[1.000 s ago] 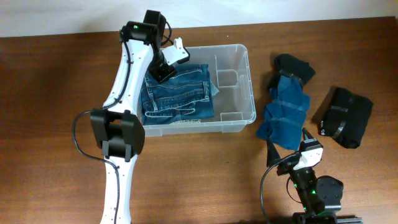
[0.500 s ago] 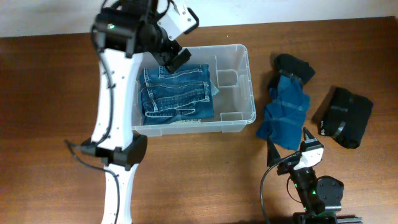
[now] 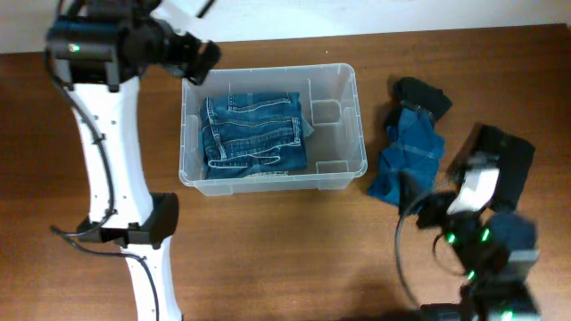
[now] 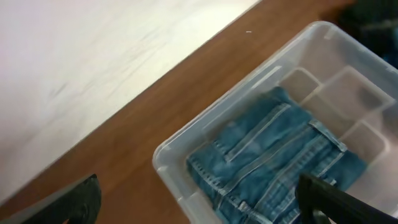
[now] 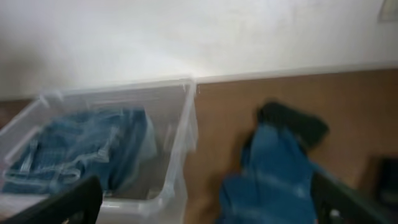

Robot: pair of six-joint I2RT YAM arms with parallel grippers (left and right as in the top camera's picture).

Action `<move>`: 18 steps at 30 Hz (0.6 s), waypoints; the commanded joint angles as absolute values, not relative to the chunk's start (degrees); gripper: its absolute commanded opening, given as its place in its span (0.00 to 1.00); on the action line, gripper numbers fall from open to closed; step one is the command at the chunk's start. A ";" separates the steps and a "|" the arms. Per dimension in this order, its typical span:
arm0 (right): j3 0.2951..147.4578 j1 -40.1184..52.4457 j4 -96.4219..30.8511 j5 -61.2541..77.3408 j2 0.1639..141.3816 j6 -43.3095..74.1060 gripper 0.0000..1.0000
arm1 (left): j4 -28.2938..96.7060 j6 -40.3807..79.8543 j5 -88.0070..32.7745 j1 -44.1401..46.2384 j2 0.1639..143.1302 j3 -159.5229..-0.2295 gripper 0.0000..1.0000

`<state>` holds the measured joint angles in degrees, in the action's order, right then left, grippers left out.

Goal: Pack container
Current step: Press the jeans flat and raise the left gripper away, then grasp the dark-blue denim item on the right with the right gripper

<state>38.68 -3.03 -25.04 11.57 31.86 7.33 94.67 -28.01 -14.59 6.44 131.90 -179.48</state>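
Your left fingers (image 4: 78,199) have pulled off the jeans (image 3: 254,134) to the container's (image 3: 335,134) 10 o'clock corner, spread wide and empty. The container sits mid-surface (image 3: 294,250), unmoved. At 4 o'clock, your right fingers (image 5: 74,199) have risen, wide apart, holding nothing.

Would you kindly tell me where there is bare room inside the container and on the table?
Inside the container, the right part, between the folded jeans and the right wall, is bare. The table in front of the container is bare too. Right of it is crowded: blue cloth, black cloth.
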 commanded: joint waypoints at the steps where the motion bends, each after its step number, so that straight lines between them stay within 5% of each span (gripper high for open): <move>1: 52.88 -3.51 -34.89 6.87 45.25 7.97 0.98 | 94.80 -24.67 -15.68 4.21 131.59 -179.67 0.99; 11: 70.78 -6.72 -54.22 7.33 74.89 1.74 0.99 | 94.83 -24.69 -15.66 3.14 131.59 -179.67 0.99; 18: 68.31 -21.54 -54.78 29.71 85.06 -5.96 0.98 | 94.78 -24.71 -15.66 3.14 131.59 -179.67 0.99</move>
<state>69.60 -16.69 -55.05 17.61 83.18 -0.40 94.91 -25.43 -14.81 3.31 131.90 -179.48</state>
